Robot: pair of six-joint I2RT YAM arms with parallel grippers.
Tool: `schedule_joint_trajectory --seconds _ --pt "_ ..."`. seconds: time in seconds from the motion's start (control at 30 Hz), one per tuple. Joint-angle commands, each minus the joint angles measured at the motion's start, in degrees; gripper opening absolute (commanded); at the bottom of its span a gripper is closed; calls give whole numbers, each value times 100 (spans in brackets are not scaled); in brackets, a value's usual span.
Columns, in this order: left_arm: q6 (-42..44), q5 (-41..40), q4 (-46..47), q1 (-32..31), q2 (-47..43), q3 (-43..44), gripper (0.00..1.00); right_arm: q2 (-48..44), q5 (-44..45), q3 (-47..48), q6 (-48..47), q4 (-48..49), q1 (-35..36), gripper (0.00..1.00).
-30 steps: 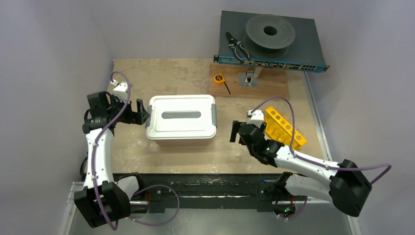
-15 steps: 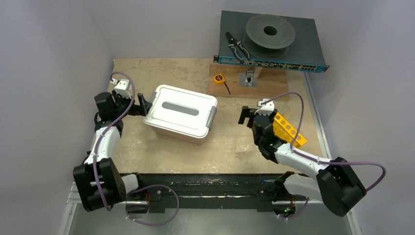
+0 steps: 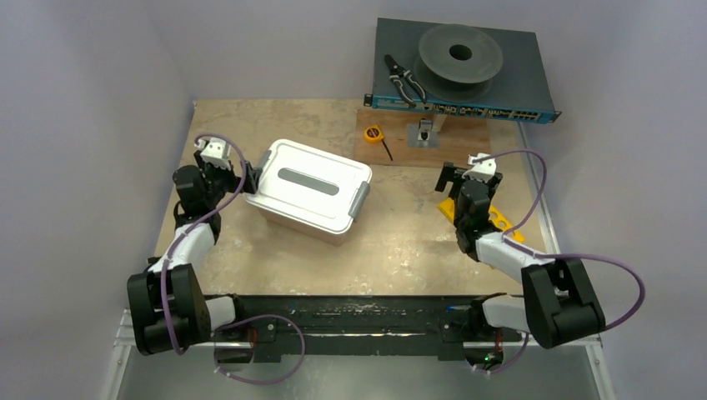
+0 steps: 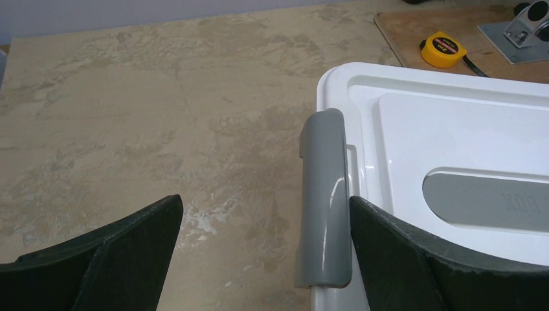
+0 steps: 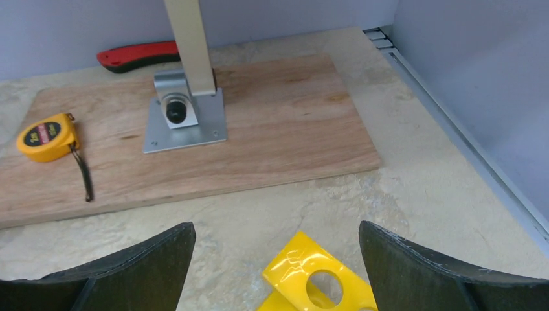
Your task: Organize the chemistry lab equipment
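Movement first: the white lidded box (image 3: pixel 310 191), square to the table's near edge a second ago, now sits skewed, its 9 o'clock end swung toward the far wall. The left gripper (image 3: pixel 248 177) has travelled with that end. In the wrist view its fingers are spread wide with the grey side latch (image 4: pixel 324 194) between them, and they are not clamped on it.

Meanwhile the right gripper (image 3: pixel 460 177) has left the gap between box and yellow holed rack (image 3: pixel 500 223) and swung toward 1 o'clock. It now hangs over the rack's far end, fingers wide apart, holding nothing. The rack itself lies at about 3 o'clock on the table, mostly hidden under the right arm from above; only one holed corner (image 5: pixel 311 275) shows to the wrist camera.

My reading is that the lid is still shut, so the box is being positioned or unlatched and nothing is stowed yet. Bottle, tubes and sticks are not in sight.

Writing is scarce. The lid's grey inset (image 4: pixel 492 201) carries raised letters, cut off at the picture's edge and not legible. The yellow tape measure (image 5: pixel 44 136), on the wooden board (image 5: pixel 272 129) at 12 o'clock, has a red face label that is too small to read.
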Motion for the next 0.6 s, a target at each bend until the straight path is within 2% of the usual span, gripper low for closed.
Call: schedule_joint_trajectory --seconds 0.0,0.33,0.5,0.57 --pt "96 -465 357 -189 267 -441 100 359 -305 3 -402 1017 -290 99" --pt "-285 -595 825 -341 351 -544 100 1199 -499 -153 -752 2181 -450 98" --pt "-438 -594 1723 -371 640 -803 100 1475 -825 95 -677 2003 -668 98" --pt "-347 -785 1414 -476 624 -684 100 1423 -1185 2 -546 2088 -871 98"
